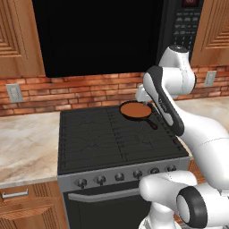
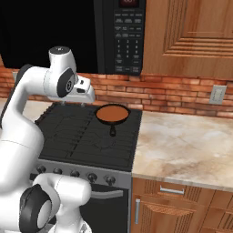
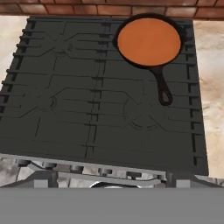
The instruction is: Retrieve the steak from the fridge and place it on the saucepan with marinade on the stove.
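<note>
the saucepan point(image 3: 149, 41) sits on the back right burner of the stove point(image 3: 87, 109), its marinade point(image 3: 149, 42) smooth with no meat on it, so i judge the task is at its start: the steak must first be fetched from the fridge. the next move probably calls for driving the base away from here. the gripper point(image 2: 89, 96) hangs above the cooktop (the fingers are poorly seen); its jaws stand wide apart, it seems, holding and touching nothing.
</note>
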Motion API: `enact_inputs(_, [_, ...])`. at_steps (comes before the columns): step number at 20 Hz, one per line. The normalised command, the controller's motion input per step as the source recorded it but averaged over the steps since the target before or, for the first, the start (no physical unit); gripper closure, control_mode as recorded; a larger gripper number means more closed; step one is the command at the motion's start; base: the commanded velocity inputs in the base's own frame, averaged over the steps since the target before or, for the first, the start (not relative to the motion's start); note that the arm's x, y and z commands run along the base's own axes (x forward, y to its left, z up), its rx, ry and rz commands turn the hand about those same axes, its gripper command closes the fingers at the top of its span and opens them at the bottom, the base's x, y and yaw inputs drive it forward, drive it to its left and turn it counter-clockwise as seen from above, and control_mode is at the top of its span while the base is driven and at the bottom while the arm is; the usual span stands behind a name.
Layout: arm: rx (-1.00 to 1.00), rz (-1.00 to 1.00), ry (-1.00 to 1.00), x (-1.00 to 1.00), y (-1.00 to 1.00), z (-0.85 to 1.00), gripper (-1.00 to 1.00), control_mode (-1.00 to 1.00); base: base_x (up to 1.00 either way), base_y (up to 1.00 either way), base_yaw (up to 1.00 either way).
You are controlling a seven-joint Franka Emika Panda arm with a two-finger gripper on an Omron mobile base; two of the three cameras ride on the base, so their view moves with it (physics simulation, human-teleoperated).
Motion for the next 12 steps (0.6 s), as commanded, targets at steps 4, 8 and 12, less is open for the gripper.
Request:
enact_inputs(4, [-0.02, 0.13, 0.0, -0.51, 0.09, -0.07, -1.0, -1.0, 0.0, 0.0, 0.0])
enact_inputs(8, [-0.05, 0.66, 0.0, -0.91, 0.15, -0.32, -1.0, -1.0, 0.0, 0.0, 0.0])
enact_inputs(12, [-0.02, 0.91, 0.0, -0.36, 0.0, -0.37, -1.0, -1.0, 0.0, 0.0, 0.0])
